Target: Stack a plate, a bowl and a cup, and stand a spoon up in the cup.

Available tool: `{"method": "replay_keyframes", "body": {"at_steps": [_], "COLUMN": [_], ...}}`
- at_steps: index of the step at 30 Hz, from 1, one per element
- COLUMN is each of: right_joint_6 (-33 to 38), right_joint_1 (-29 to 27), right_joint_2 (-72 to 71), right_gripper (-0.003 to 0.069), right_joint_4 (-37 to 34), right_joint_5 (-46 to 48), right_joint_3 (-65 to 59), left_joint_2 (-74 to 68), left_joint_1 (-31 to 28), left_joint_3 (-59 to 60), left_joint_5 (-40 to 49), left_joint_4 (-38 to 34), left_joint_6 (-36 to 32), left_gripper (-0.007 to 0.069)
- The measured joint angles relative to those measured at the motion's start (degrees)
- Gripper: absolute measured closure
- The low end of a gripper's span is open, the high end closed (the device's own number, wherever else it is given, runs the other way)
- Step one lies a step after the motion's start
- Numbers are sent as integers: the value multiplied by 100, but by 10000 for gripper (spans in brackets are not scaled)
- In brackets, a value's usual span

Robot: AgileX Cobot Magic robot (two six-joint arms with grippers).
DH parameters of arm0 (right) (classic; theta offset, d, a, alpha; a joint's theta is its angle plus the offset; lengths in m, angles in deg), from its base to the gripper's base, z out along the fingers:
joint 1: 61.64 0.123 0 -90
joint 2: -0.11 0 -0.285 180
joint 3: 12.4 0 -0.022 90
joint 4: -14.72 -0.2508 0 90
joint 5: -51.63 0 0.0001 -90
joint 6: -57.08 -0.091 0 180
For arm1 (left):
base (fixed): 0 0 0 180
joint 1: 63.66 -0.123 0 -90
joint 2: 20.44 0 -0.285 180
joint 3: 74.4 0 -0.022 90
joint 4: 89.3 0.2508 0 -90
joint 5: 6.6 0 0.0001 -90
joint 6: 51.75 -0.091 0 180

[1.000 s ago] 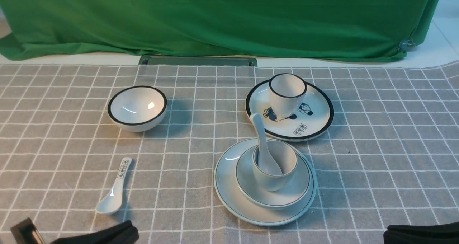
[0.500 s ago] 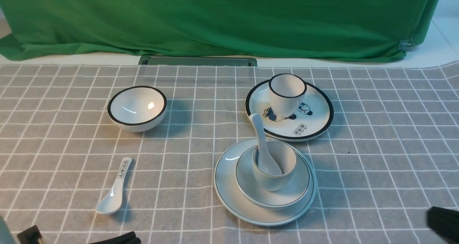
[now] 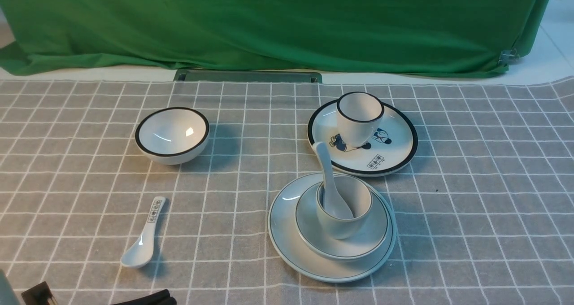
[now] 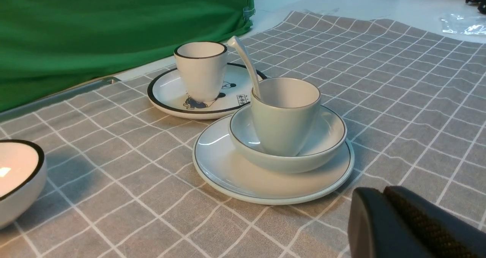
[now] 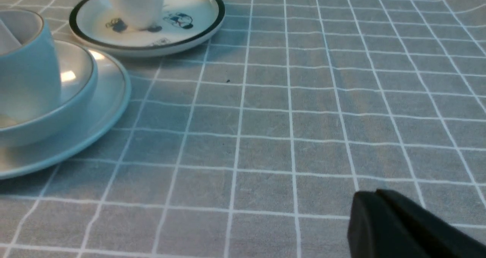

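Note:
The plate (image 3: 284,240) lies near the front, right of the middle. The bowl (image 3: 363,242) sits on it, and the cup (image 3: 343,226) stands in the bowl. The spoon (image 3: 326,172) stands in the cup, its handle leaning back and to the left. The left wrist view shows the same stack: plate (image 4: 224,170), bowl (image 4: 328,134), cup (image 4: 283,125) and spoon (image 4: 245,58). My left gripper (image 4: 383,191) is shut and empty, low at the front left edge (image 3: 167,297). My right gripper (image 5: 374,195) is shut and empty, over bare cloth to the right of the plate (image 5: 110,98).
A cartoon-printed plate (image 3: 394,150) with a black-rimmed cup (image 3: 358,116) on it sits just behind the stack. A black-rimmed bowl (image 3: 171,134) stands at the back left. A short marked spoon (image 3: 143,237) lies at the front left. Green cloth (image 3: 269,27) hangs at the back.
My right gripper has pulled back off the lower right corner of the front view. My left gripper has sunk lower at the bottom edge. The stack has not moved.

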Motion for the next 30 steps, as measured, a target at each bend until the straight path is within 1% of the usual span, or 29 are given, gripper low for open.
{"method": "replay_keyframes", "body": {"at_steps": [11,19,25,26,28,29,30], "right_joint_6": [-115,-115,-115,-115,-115,-115,-115], "right_joint_1": [-6,-6,-6,-6,-6,-6,-6], "right_joint_2": [0,0,0,0,0,0,0], "right_gripper": [638,605,593,593,592,592,592], "right_joint_4": [0,0,0,0,0,0,0], "right_joint_5": [-29,-29,-31,-31,-35,-35,-35], "right_joint_3": [0,0,0,0,0,0,0], "left_joint_2": [0,0,20,56,198,341,457], "left_joint_1": [0,0,-23,-73,-390,-724,-919], "left_joint_3": [0,0,0,0,0,0,0], "left_joint_5": [0,0,-63,-142,-336,-379,-392], "left_joint_4": [0,0,0,-8,-92,-143,-198], "left_joint_6": [0,0,4,4,4,4,4], "left_gripper": [613,613,613,613,613,613,613]}}
